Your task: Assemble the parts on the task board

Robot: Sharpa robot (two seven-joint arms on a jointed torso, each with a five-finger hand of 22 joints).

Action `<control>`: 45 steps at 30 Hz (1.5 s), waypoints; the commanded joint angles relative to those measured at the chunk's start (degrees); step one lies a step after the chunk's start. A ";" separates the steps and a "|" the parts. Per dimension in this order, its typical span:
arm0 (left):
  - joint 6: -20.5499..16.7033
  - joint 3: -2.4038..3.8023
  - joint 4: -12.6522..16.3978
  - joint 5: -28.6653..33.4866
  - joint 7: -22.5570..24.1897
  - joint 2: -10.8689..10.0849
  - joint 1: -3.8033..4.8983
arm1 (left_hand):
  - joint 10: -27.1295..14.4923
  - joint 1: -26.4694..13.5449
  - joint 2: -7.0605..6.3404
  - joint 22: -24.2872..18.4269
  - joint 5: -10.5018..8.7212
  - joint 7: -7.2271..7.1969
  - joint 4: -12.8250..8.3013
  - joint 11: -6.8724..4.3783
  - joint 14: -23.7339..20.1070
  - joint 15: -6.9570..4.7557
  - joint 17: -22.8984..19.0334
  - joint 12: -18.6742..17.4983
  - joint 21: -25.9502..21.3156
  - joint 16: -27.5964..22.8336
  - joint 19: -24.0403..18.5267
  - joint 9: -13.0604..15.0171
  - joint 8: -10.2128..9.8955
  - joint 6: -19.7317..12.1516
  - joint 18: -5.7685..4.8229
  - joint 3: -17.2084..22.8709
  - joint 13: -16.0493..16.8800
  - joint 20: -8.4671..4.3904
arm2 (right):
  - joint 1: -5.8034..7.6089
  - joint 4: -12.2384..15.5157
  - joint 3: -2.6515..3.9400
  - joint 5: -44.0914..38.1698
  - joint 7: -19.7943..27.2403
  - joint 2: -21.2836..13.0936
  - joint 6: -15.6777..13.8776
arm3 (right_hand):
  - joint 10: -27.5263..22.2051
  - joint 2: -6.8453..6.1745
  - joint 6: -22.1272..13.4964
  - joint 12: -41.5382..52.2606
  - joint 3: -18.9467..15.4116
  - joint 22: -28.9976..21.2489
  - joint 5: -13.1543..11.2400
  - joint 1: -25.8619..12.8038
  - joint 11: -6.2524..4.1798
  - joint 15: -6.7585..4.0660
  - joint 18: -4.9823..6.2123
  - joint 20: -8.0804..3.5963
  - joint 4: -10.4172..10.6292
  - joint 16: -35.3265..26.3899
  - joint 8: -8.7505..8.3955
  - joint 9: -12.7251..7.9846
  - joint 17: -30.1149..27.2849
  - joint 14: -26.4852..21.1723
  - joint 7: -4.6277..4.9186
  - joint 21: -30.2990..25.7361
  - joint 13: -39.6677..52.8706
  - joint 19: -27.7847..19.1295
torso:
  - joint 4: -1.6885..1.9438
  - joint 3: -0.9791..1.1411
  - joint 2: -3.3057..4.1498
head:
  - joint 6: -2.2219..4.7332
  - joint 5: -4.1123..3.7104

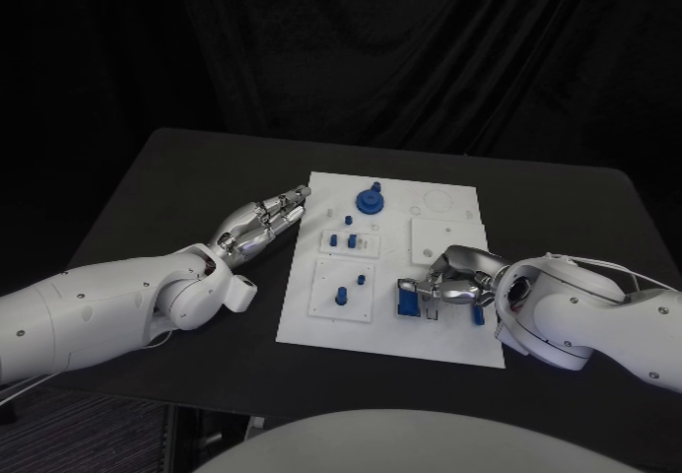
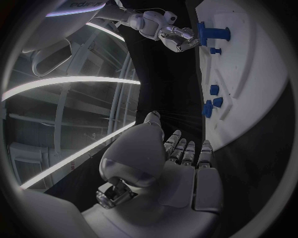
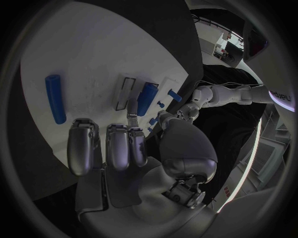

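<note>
You're partway: on the white board [image 1: 447, 340] a knob [image 1: 370, 202] at 12 o'clock and pegs [image 1: 347, 239] mid-board stand seated, a loose rod [image 3: 55, 98] remains, your right hand [image 1: 452, 281] at 4 o'clock hangs over a blue piece [image 1: 409, 301], grip unclear, left hand [image 1: 263, 225] at 9 o'clock idle, fingers straight, empty.

some pale letters on the robot's white arm [image 3: 273, 96] at the right edge of the right wrist view, too bent to read, more pale letters on a white arm [image 2: 87, 4] at the top of the left wrist view, also too blurry to read
</note>
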 commanded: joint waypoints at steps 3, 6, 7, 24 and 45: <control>0.80 0.04 0.06 -0.11 1.60 0.10 -0.13 | 0.11 0.60 0.11 0.00 0.33 0.44 0.09 0.33 -0.02 0.55 -0.06 0.34 -0.28 -0.21 0.03 0.08 0.32 0.03 0.75 0.40 -0.05 0.31 | 0.02 0.41 0.01 -0.85 4.12 -0.55 -3.56 | 5.98 0.08 0.27 0.15 -0.61 12.26 0.30 1.23 0.23 0.32 -0.11 0.22 -0.37 -0.03 0.18 0.35 3.88 4.15 0.15 -0.17 15.07 2.62 | -0.05 0.01 -0.01 | -0.01 0.10; 0.79 0.04 0.07 -0.11 1.63 0.07 -0.14 | 0.11 0.60 0.11 0.00 0.33 0.44 0.09 0.33 -0.02 0.55 -0.06 0.34 -0.28 -0.21 0.03 0.08 0.32 0.03 0.75 0.40 -0.05 0.31 | 0.03 0.92 0.02 -1.26 7.17 -1.05 -6.30 | 5.98 -0.10 -0.26 0.15 -0.80 12.37 1.25 3.51 0.21 0.27 -0.19 0.18 -1.18 0.14 0.83 1.04 4.19 4.22 0.12 0.13 15.07 2.75 | -0.05 0.00 -0.01 | -0.01 0.16; 0.77 0.04 0.08 -0.11 1.63 0.06 -0.14 | 0.11 0.60 0.11 0.00 0.33 0.44 0.09 0.33 -0.02 0.55 -0.06 0.34 -0.28 -0.21 0.03 0.08 0.32 0.03 0.75 0.40 -0.05 0.31 | 0.03 1.13 0.02 -1.37 8.05 -1.24 -7.15 | 5.98 -0.33 -1.17 0.15 -0.78 12.40 2.13 5.63 0.25 0.28 -0.21 0.14 -2.23 0.20 1.48 1.78 4.30 4.24 0.17 0.21 15.07 2.79 | -0.05 0.00 0.00 | -0.01 0.18; 0.61 0.04 0.25 -0.11 1.67 -0.25 -0.19 | 0.11 0.81 0.12 0.02 0.51 0.54 0.01 0.42 -0.02 0.63 -0.06 0.40 -0.26 -0.21 0.04 0.09 0.33 0.09 0.74 0.51 -0.04 0.39 | 2.70 4.67 0.04 -4.81 6.86 -8.05 -7.97 | 5.98 0.46 -6.01 0.15 -2.46 12.51 10.19 11.38 0.35 0.37 -0.29 0.24 -3.68 0.57 7.62 6.73 4.72 4.31 0.30 0.60 15.07 2.98 | 0.01 0.00 -0.19 | -0.01 0.16; 0.35 0.04 0.15 -0.11 1.83 -0.35 -0.21 | 0.13 1.01 0.00 0.02 0.61 0.57 -0.07 0.45 -0.02 0.62 -0.06 0.55 -0.26 -0.21 0.04 0.11 0.36 0.28 0.75 0.54 -0.02 0.41 | 0.54 6.14 -0.17 -21.71 -8.20 -15.21 1.71 | 5.98 0.13 -6.01 0.15 -3.28 12.28 12.98 11.21 0.55 0.36 -0.12 0.26 -1.90 0.05 7.41 4.80 3.49 4.06 0.45 -0.06 15.07 2.66 | -0.07 -0.04 0.05 | -0.01 0.10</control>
